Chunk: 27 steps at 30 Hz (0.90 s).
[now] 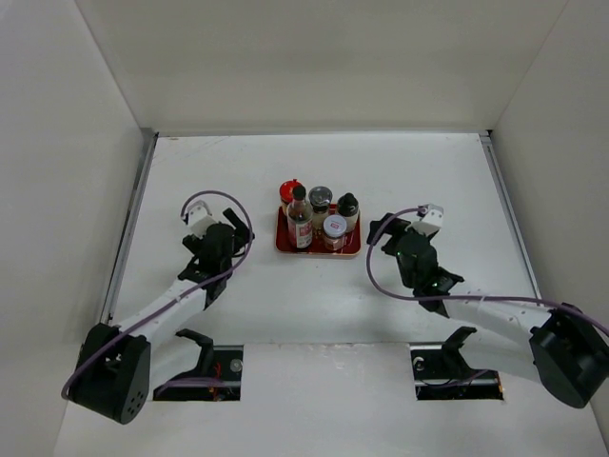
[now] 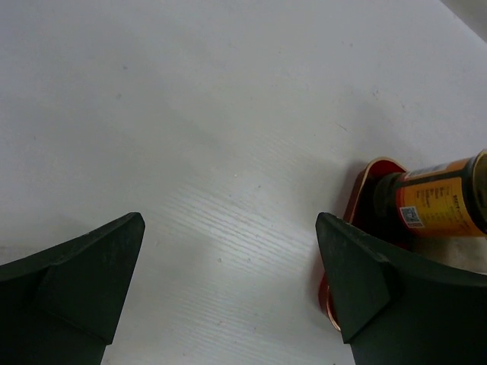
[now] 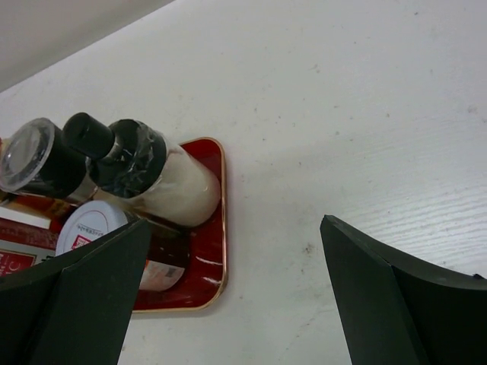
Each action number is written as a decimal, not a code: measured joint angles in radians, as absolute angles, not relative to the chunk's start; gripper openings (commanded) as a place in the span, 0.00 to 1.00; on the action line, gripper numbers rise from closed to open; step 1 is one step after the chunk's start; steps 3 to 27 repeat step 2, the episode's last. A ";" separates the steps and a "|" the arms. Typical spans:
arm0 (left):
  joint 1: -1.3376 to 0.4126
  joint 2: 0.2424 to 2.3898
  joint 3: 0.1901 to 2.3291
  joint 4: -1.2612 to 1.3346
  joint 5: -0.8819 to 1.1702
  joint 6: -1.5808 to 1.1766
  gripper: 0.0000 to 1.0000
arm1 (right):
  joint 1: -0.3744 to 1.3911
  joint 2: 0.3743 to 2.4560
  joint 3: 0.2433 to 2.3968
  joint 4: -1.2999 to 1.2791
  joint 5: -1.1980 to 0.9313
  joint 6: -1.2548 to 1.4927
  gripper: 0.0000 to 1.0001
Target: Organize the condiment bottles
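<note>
Five small condiment bottles (image 1: 322, 217) crowded the flat red gold-rimmed tray (image 3: 205, 262); left gripper (image 2: 230, 220) and right gripper (image 3: 237, 224) (flanking it) gaped empty.

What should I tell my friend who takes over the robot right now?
Left claw: open, empty, left of the red tray.
Right claw: open, empty, right of it.
All five stand together on the tray: tall slim bottle, red-capped jar, silver-lidded jar, black-capped beige bottle, pale-lidded jar.
Done: bottles gathered, it seems.
Left: maybe nothing; just check.
</note>
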<state>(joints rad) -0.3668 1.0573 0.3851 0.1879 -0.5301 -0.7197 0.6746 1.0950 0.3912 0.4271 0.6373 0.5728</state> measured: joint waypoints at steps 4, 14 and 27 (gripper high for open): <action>-0.367 1.063 0.395 0.181 -0.513 -0.723 1.00 | 0.675 1.094 0.394 0.419 0.638 0.573 1.00; -0.367 1.063 0.395 0.181 -0.513 -0.723 1.00 | 0.675 1.094 0.394 0.419 0.638 0.573 1.00; -0.367 1.063 0.395 0.181 -0.513 -0.723 1.00 | 0.675 1.094 0.394 0.419 0.638 0.573 1.00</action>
